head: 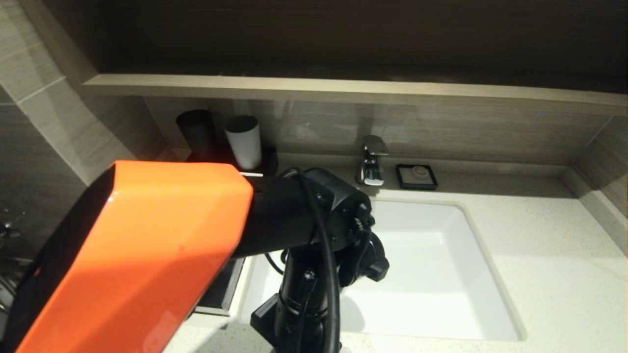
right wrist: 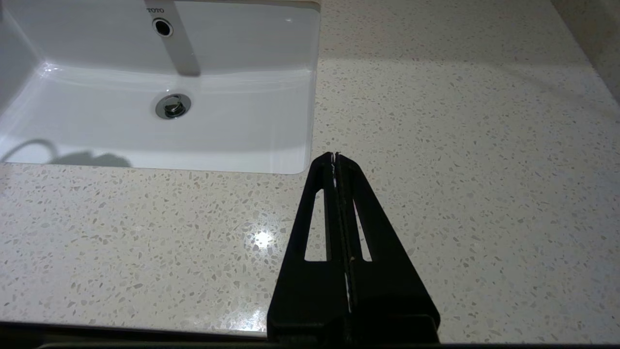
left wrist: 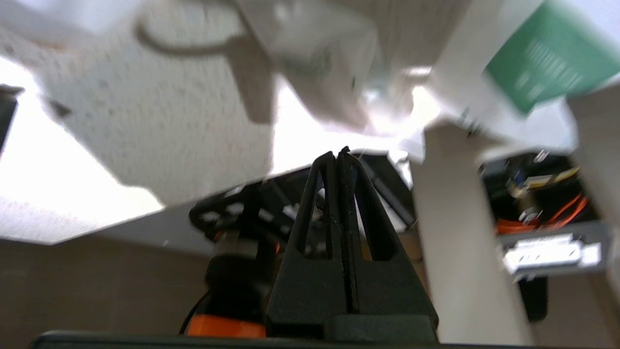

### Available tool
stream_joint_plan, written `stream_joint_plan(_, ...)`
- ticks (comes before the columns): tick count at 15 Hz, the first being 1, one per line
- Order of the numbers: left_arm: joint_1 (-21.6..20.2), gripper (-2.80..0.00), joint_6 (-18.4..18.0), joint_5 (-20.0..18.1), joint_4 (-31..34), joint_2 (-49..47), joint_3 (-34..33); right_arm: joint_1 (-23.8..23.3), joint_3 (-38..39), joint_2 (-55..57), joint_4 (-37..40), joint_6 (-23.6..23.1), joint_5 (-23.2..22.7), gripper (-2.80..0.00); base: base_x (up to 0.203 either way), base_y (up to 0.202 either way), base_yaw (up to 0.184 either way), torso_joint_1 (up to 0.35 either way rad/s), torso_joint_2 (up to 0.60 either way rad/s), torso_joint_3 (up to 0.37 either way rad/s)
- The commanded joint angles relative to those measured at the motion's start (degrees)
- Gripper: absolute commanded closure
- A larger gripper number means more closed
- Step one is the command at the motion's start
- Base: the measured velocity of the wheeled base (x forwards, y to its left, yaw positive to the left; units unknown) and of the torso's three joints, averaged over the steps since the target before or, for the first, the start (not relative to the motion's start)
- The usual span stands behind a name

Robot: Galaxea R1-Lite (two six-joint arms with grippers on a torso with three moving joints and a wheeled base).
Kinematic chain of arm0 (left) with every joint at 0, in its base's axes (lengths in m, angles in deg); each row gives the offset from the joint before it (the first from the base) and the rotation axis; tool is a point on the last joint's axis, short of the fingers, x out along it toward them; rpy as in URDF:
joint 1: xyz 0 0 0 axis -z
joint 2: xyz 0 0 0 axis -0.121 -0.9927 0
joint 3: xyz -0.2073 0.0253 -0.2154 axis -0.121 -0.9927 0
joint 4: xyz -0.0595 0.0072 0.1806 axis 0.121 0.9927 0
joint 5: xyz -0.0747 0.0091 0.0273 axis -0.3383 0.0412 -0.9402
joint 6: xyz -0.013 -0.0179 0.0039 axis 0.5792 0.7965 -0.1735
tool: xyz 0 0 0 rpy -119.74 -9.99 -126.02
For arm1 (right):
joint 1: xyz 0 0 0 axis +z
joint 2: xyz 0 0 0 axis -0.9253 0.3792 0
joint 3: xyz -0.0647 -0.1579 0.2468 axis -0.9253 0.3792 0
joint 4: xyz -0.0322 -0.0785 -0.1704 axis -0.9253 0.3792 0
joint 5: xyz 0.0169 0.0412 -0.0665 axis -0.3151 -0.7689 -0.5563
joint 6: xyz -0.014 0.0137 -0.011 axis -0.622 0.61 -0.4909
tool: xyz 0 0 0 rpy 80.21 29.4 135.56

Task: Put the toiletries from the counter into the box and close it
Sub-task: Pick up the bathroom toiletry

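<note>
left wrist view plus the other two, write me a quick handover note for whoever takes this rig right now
Left gripper: jaws shut, tips at the blurred packets; cannot tell whether one is pinched.
Right gripper: jaws shut, empty, parked above bare counter to the right of the sink.
Toiletries: a green-print packet and a clear packet show just beyond the left tips.
Box: left of the sink, mostly hidden under the left arm; only a dark corner shows.
Done: nothing confirmed in the box.
Left: get the packets in, then close the box.

A bathroom: white sink basin (head: 431, 264), chrome faucet (head: 373, 162), speckled stone counter (head: 554, 255).
</note>
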Motion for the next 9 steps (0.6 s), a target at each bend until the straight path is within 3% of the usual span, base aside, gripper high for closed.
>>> stream_joint_plan(1,-0.29,0.0,2.59,0.6,-4.05,0.2,0.03,0.01,0.01,-0.06,-0.03,0.0,0.02,0.0,0.0,0.0,0.0,0.0,0.0,0.0)
stream_joint_plan(8,-0.42,0.0,7.63,4.03,-5.77,1.16,0.03,0.01,0.01,-0.06,-0.01,0.0,0.02,0.0,0.0,0.0,0.0,0.0,0.0,0.0)
stream_joint_plan(9,-0.42,-2.8,7.63,4.03,-5.68,1.16,0.03,0.01,0.01,-0.06,0.06,0.0,0.02,0.0,0.0,0.0,0.0,0.0,0.0,0.0)
